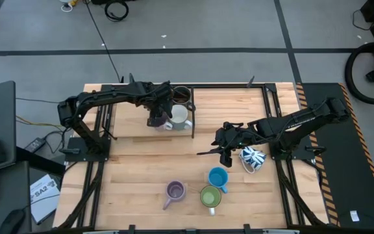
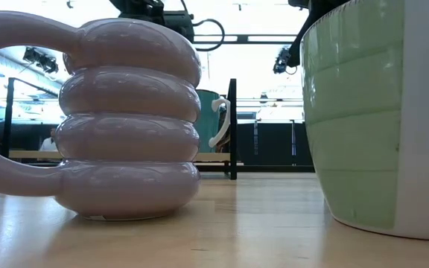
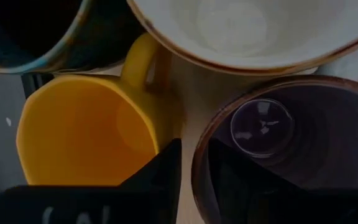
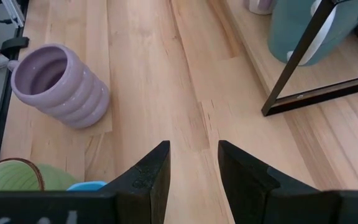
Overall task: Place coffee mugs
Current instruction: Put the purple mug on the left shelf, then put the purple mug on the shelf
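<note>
The left gripper (image 1: 159, 117) reaches over the black rack (image 1: 193, 114), fingers parted; the right gripper (image 1: 221, 153) hovers well apart from it, open.

I see three mugs (image 1: 201, 187) clustered near the table's (image 1: 135, 162) front edge, a fourth mug (image 1: 252, 158) behind them to the right, and more mugs inside the rack (image 1: 182, 110) at the back edge.
</note>
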Robot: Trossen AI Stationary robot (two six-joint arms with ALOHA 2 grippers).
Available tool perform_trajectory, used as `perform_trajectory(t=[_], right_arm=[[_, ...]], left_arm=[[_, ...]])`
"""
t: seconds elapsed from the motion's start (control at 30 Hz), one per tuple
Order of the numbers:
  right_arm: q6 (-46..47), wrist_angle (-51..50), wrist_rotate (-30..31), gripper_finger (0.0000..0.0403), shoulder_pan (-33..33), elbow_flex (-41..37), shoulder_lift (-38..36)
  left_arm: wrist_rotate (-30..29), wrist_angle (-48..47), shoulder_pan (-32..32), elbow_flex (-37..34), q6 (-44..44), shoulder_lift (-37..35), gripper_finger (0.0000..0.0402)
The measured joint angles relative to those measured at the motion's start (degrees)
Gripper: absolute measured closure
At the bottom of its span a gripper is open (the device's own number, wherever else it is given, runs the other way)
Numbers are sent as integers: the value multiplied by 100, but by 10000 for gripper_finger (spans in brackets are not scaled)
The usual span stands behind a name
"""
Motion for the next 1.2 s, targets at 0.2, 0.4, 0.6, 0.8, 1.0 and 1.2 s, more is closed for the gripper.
perform_trajectory(t=[0.2,0.4,0.6,0.8,1.0,1.2], right_arm=[[0,0,0,263,0,0,0],[0,0,0,263,0,0,-2],[0,0,0,263,0,0,-1],[-2,0,0,263,0,0,0],[-2,-1,0,263,0,0,1],[-2,0,2,263,0,1,-1]], left_arm=[[-79,0,-1,0,-2,0,281],[-81,1,-48,0,-1,0,274],[-80,-2,-81,0,-45,-11,274],[-79,-7,-103,2,-157,-53,274],[-79,-121,-103,269,-162,-61,274],[-79,-316,-103,718,-161,-61,274]])
